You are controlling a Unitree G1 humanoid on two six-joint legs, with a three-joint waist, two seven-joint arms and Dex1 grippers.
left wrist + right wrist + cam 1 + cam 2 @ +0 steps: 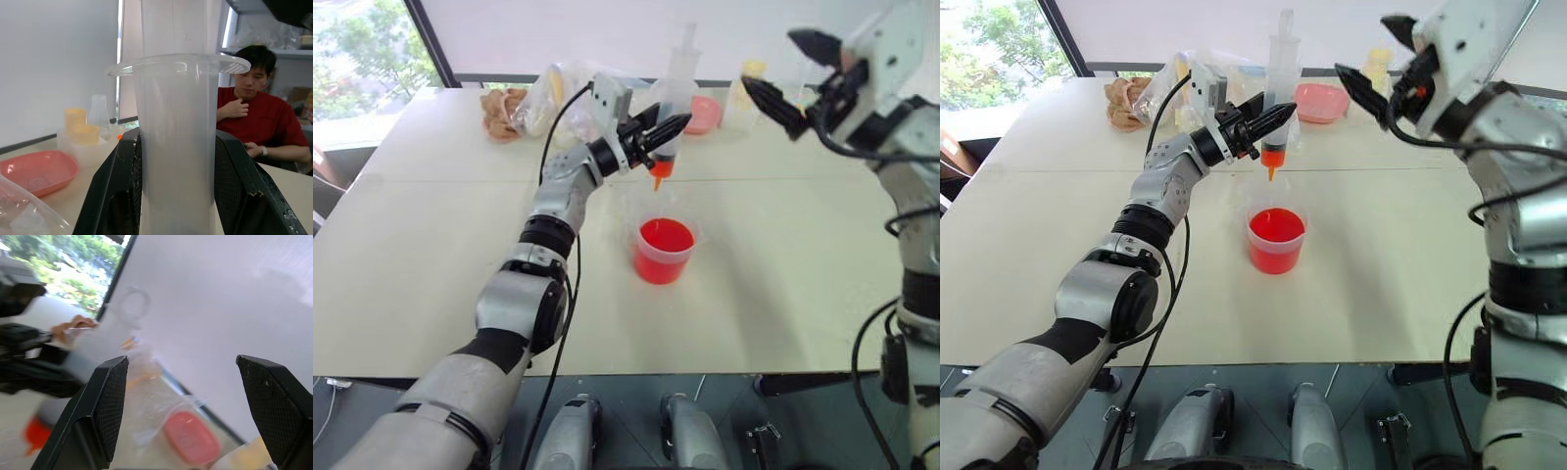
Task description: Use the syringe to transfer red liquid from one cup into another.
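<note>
Syringe (1280, 98) hangs upright just above the red cup (1276, 240), clamped in the left gripper (1268, 122), so the wide-open right gripper (1371, 59) could work its plunger.

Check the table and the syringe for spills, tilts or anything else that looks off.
Nothing stands out. The syringe stands upright in the left pincer, its orange tip above the red cup, which sits upright on the table with no spill visible around it. The right pincer hangs open, apart.
</note>
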